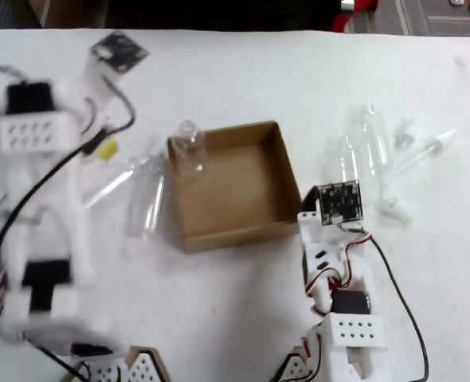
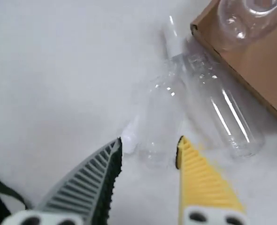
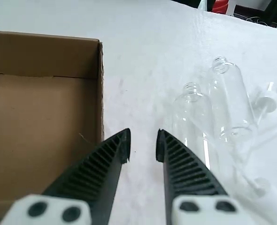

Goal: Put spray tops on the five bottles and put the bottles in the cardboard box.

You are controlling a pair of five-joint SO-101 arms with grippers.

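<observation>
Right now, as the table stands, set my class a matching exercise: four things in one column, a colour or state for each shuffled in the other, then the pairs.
Things
1. cardboard box
2. left hand
3. right hand
4. pair of bottles

Descriptions
a. both fingers black
b. clear, necks open, no spray tops
c. brown, open-topped
d. one finger grey, one yellow

Pairs: 1-c, 2-d, 3-a, 4-b

I see one clear bottle (image 1: 189, 147) in the open cardboard box's (image 1: 235, 232) corner. Two bottles (image 1: 150, 199) lie at each side, with loose spray tops (image 1: 428, 149) by the right pair (image 1: 364, 147).
</observation>
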